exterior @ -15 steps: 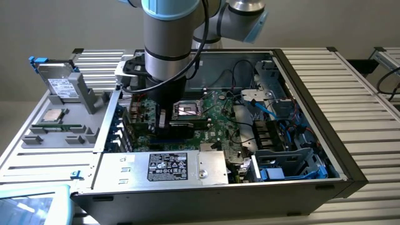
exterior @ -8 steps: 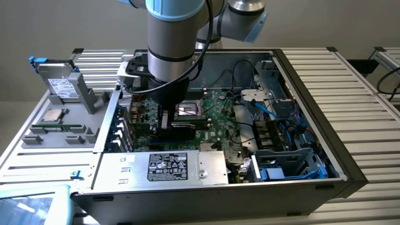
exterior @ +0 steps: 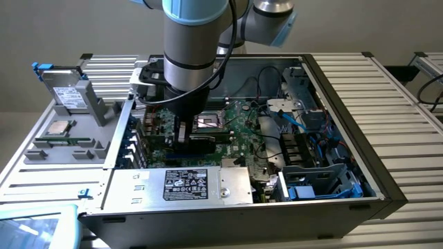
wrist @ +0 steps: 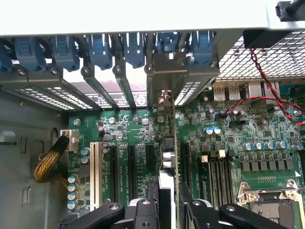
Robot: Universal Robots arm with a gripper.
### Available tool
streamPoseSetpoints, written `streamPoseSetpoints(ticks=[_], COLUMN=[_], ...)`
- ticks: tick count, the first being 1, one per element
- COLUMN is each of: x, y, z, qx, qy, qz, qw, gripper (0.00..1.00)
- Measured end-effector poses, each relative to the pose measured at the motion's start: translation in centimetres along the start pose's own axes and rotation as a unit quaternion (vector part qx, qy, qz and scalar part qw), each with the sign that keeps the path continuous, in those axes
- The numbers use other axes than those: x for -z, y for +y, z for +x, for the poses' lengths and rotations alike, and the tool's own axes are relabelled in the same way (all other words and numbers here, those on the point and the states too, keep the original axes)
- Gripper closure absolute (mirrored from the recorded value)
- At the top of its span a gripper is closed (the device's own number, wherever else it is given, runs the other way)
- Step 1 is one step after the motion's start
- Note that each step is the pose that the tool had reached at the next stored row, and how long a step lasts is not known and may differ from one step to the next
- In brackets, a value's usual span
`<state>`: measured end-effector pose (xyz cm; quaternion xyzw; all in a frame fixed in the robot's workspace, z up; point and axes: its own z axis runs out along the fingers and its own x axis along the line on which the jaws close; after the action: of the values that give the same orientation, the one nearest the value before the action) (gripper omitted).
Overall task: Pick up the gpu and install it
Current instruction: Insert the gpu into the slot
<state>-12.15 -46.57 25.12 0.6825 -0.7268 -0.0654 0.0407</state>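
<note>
Tool [wrist: 167,210] clenched on gpu [wrist: 167,157], inside the PC case [exterior: 387,192].
Card stands edge-on over the motherboard [wrist: 228,138] slots, silver bracket up at the rear slot openings.

**A robotics lab set up for computer assembly**

An open desktop computer case [exterior: 332,171] lies on a table [exterior: 401,93] of ribbed aluminium profiles, its green motherboard [exterior: 235,140] exposed. A grey fixture tray [exterior: 69,145] alongside holds loose parts, and an industrial robot arm [exterior: 190,46] reaches into the case.
</note>
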Motion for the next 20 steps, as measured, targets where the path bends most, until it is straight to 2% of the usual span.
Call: streamPoseSetpoints(ticks=[6,13,20], x=[0.00,0.09,-0.03], y=[-0.01,-0.28,-0.27], z=[0.05,0.03,0.04], qx=[0.000,0.001,0.002], qy=[-0.0001,0.0017,0.0020], qz=[-0.0004,-0.0003,-0.0003], qw=[1.0000,1.0000,1.0000], gripper=[0.72,0.72,0.72])
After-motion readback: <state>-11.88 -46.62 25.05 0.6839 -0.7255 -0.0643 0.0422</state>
